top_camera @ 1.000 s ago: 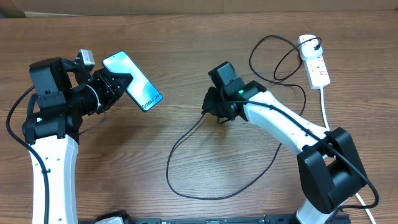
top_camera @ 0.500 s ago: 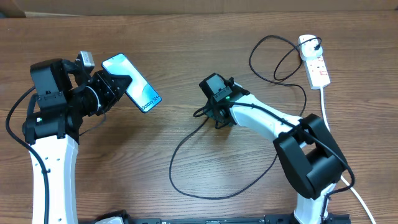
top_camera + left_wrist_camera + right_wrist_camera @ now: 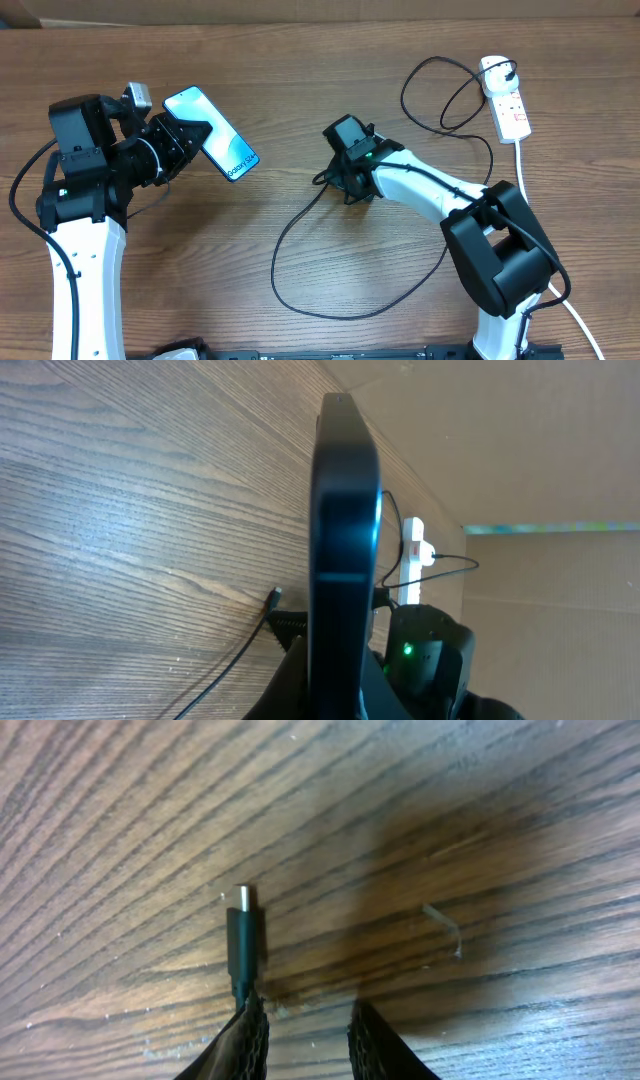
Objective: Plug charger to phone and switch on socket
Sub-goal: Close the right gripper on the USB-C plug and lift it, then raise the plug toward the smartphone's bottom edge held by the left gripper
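The right pincer (image 3: 305, 1042) stands low over the wooden surface (image 3: 320, 60), its jaws slightly apart with only bare wood in the gap. The charger (image 3: 290, 225) has its connector tip (image 3: 243, 938) flat on the wood just ahead of one finger (image 3: 248, 1038); the cable runs back to that fingertip, outside the gap, and whether they touch I cannot tell. From this pincer the cable loops toward the robot and round to the socket (image 3: 508, 100), well off to its right. Far to its left, the left pincer (image 3: 188, 138) is clamped on the phone (image 3: 212, 132), holding it above the wood.
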### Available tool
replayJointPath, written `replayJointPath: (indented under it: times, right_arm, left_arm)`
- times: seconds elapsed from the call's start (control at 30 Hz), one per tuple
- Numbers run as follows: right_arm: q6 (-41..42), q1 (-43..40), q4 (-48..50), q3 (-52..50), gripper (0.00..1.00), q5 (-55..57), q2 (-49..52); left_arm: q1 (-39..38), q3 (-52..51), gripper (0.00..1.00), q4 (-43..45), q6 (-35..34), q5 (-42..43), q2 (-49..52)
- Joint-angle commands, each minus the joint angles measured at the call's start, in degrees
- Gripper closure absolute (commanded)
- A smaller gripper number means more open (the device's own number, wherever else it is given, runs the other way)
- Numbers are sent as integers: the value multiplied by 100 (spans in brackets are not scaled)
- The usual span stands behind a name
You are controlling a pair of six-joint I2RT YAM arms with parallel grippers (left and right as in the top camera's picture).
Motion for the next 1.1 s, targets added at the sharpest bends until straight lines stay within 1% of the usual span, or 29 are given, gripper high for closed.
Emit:
replayJointPath:
  times: [0.0, 0.13, 0.2, 0.33, 0.47, 0.8, 0.93, 1.07]
  right_arm:
    - [-236, -358, 13, 116, 74, -898, -2]
    - [-413, -629, 146, 116, 74, -1683, 0]
    - [-501, -654, 273, 116, 74, -1801, 0]
    - [-468, -551, 474, 85, 72, -1475, 11]
    - [-22, -420, 448, 81, 71, -944, 118]
    - [31, -308, 667, 81, 72, -839, 337]
    - [33, -308, 750, 81, 82, -824, 498]
    - [28, -308, 778, 81, 83, -822, 560]
  left_arm:
    - [24, 55, 96, 26, 116, 70, -28]
    - [24, 55, 96, 28, 116, 70, -28]
    - [24, 55, 96, 28, 114, 70, -28]
    - [24, 55, 96, 26, 114, 72, -28]
    - [24, 55, 96, 26, 114, 72, -28]
    - [24, 55, 96, -44, 114, 72, -28]
    - [24, 55, 96, -52, 114, 72, -28]
    - [24, 52, 96, -83, 114, 70, -28]
